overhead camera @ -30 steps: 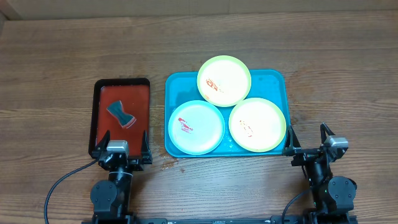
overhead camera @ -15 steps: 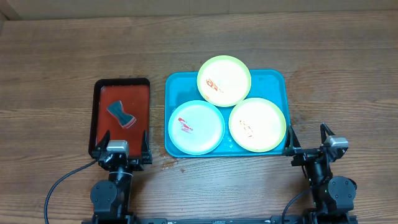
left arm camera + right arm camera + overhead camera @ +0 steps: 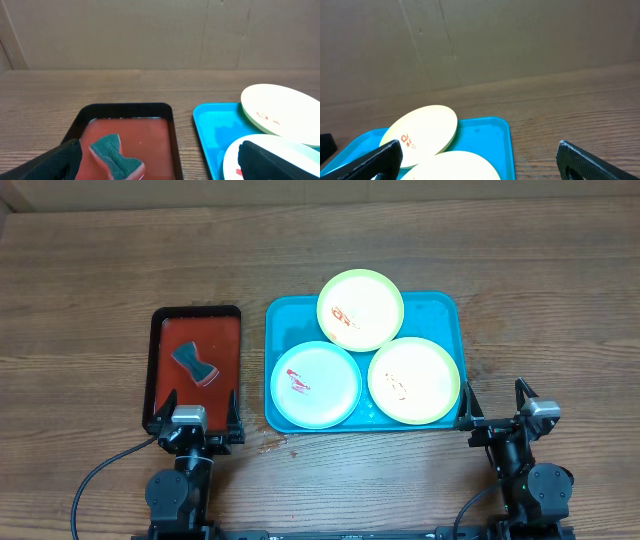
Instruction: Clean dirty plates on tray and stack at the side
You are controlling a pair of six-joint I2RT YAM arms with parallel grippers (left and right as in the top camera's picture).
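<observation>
Three plates lie on the turquoise tray: a yellow-green one at the back, leaning on the other two, a light blue one front left, and a second yellow-green one front right. All have red smears. My left gripper is open near the front of the red tray, empty. My right gripper is open beside the turquoise tray's front right corner, empty. The left wrist view shows the tray and back plate; the right wrist view shows the tray and back plate.
A black-rimmed red tray stands left of the turquoise one, holding a green sponge, which also shows in the left wrist view. A small wet spot marks the wooden table in front. A cardboard wall stands behind the table.
</observation>
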